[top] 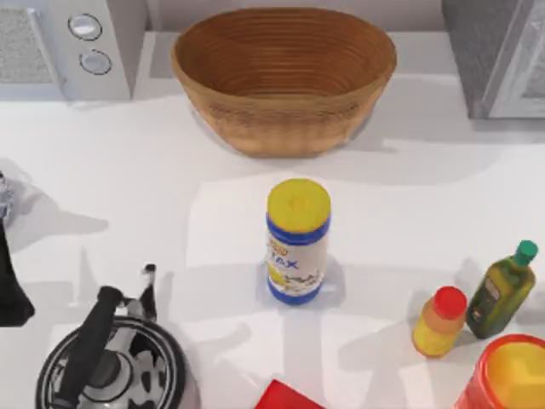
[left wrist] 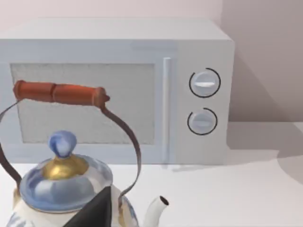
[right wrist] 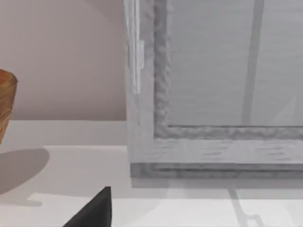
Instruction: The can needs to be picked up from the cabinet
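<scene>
Can (top: 298,241) upright mid-worktop, before the basket (top: 283,77), not in the far-right-corner cabinet (top: 498,55). Left pincer (left wrist: 92,215) over a kettle (left wrist: 61,184), right pincer (right wrist: 92,210) facing the cabinet; spread or pressed together, cannot tell. Best approached level, gripped mid-body, lifted straight.

One wicker basket (top: 283,77), one microwave (top: 72,47), one cabinet (top: 502,55), two kettles (top: 115,362), one yellow-lidded can (top: 297,241), one olive oil bottle (top: 502,290), one red-capped bottle (top: 439,322), one red tub (top: 508,375)
</scene>
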{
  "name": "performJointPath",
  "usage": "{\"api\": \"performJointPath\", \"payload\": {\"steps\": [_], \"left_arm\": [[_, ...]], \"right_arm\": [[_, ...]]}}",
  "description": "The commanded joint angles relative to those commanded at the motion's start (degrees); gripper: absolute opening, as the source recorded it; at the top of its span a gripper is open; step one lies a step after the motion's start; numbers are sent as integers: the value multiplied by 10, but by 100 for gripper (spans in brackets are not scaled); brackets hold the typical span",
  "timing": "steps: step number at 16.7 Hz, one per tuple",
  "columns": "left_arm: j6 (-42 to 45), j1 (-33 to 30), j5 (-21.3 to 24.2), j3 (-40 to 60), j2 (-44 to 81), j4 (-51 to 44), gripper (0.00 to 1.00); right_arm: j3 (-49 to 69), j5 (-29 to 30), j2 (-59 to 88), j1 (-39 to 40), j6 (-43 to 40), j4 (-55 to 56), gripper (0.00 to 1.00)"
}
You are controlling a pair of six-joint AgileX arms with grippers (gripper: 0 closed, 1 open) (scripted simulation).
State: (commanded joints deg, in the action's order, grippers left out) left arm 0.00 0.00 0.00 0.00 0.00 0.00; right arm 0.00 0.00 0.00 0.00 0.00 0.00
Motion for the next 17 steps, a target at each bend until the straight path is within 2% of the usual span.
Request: {"api": "performJointPath", "payload": {"steps": [4,7,11,17], "left_arm": [[0,0,0,0,0,0,100],[0,0,0,0,0,0,100],[0,0,0,0,0,0,100],[0,0,0,0,0,0,100]], "right_arm": [[19,3,18,3,0,-7,100],[92,12,86,13,0,-30,100],[268,32,225,33,2,-73,100],[609,69,474,67,6,-149,100]]}}
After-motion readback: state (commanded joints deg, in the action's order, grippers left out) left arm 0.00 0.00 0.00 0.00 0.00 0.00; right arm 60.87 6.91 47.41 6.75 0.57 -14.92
